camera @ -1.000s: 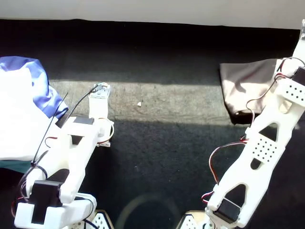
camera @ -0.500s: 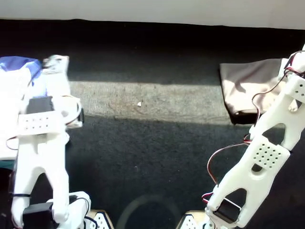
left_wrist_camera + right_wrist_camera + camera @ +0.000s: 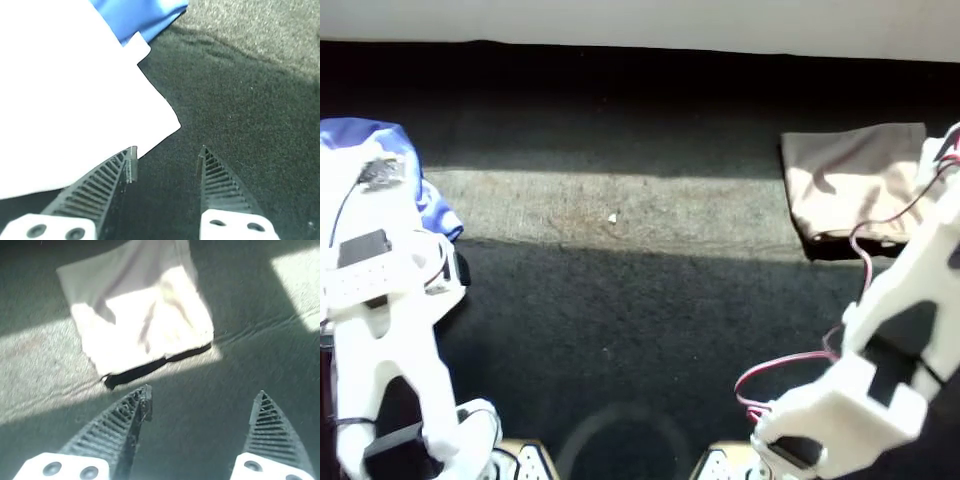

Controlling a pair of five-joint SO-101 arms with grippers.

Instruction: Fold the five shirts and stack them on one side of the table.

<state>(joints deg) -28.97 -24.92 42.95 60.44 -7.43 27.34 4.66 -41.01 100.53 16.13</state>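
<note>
High view: a folded beige fabric shirt (image 3: pixel 850 185) lies at the right side of the black felt table (image 3: pixel 620 320), and a crumpled blue fabric shirt (image 3: pixel 432 208) at the left side.

Left wrist view: the left gripper (image 3: pixel 167 148), jaws apart and empty, hangs just beside a corner of a flat white fabric shirt (image 3: pixel 65 100).

Right wrist view: the right gripper (image 3: pixel 203 390), jaws apart and empty, hangs near the beige shirt.

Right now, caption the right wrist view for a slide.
Open right end effector hovers over dark felt table, near a folded beige fabric shirt.

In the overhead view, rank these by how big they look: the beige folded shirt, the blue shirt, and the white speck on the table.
Largest: beige folded shirt.
Next: blue shirt, only partly showing.
Smallest: white speck, by far.
</note>
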